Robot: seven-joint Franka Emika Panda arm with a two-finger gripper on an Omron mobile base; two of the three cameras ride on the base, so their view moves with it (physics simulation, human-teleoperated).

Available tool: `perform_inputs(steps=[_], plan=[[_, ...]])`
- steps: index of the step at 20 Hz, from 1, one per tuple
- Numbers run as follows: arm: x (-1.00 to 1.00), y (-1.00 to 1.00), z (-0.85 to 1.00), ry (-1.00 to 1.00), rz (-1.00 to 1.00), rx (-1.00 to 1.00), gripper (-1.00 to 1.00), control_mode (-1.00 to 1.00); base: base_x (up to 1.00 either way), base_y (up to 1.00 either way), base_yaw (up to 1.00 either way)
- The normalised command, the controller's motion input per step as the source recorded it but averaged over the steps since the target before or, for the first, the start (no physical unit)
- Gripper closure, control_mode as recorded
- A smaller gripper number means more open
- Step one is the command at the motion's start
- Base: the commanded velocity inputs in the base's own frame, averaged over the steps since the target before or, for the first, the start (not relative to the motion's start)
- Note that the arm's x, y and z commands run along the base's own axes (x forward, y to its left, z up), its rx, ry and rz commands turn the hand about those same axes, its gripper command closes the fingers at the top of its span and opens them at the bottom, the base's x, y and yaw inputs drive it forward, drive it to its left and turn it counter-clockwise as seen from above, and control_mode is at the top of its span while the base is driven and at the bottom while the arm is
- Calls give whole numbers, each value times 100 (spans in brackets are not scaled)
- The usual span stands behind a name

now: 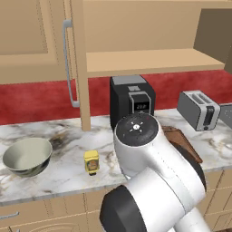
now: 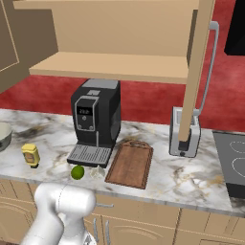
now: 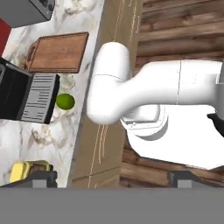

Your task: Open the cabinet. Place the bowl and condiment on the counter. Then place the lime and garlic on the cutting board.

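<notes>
The cabinet (image 1: 149, 61) (image 2: 110, 64) stands open, its shelf bare, the doors swung out to either side. On the counter (image 1: 68, 136) (image 2: 162, 177) sit the grey-green bowl (image 1: 28, 156) (image 2: 2, 136) at the left and the yellow condiment (image 1: 91, 161) (image 2: 30, 155) (image 3: 26, 170) beside it. The lime (image 2: 77, 172) (image 3: 65, 101) and the pale garlic (image 2: 97, 172) (image 3: 68, 81) lie in front of the coffee machine's tray, just left of the cutting board (image 2: 130, 164) (image 3: 59, 52) (image 1: 183, 140). My gripper (image 3: 113, 179) hangs open and empty above the counter's front edge.
A black coffee machine (image 1: 131, 102) (image 2: 95, 115) stands at the back of the counter. A silver toaster (image 1: 198, 110) (image 2: 184, 139) is to the right, with a cooktop (image 2: 234, 162) beyond it. The open right door (image 2: 196, 72) juts out over the toaster. Drawers run below the counter.
</notes>
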Motion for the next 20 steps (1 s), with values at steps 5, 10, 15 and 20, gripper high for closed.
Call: perform_inputs(steps=[5, 10, 15, 20], plan=[[32, -47, 24, 18, 0, 9, -100, -100, 0, 0, 0], [34, -50, 8, 21, 2, 2, -100, -100, 0, 0, 0], [19, -62, 0, 14, 13, 0, -100, -100, 0, 0, 0], [7, -65, -12, 9, 27, 0, -100, -100, 0, 0, 0]])
